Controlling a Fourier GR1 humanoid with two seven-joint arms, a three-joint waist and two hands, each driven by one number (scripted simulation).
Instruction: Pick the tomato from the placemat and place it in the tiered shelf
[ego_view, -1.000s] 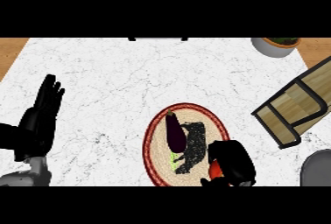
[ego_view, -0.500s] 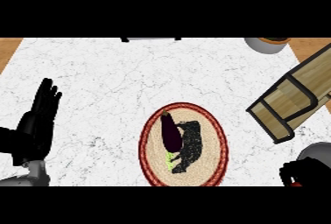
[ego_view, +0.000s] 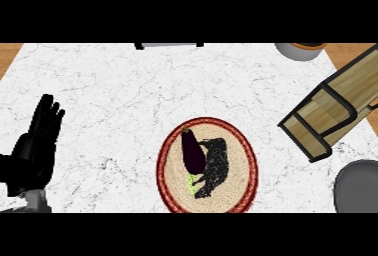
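Left robot hand: fingers straight and apart, rested. Right robot hand: unseen. Tomato: none visible; an eggplant lay on the placemat, right of the left hand. Tiered shelf stood farther right; a level approach to its opening seemed best.

One placemat, one eggplant, one tiered shelf, one hand.

left hand: black, slender fingers, matte
left forearm: grey, only a sliver shows
lower-right grey form: rounded, possibly a pan or plate
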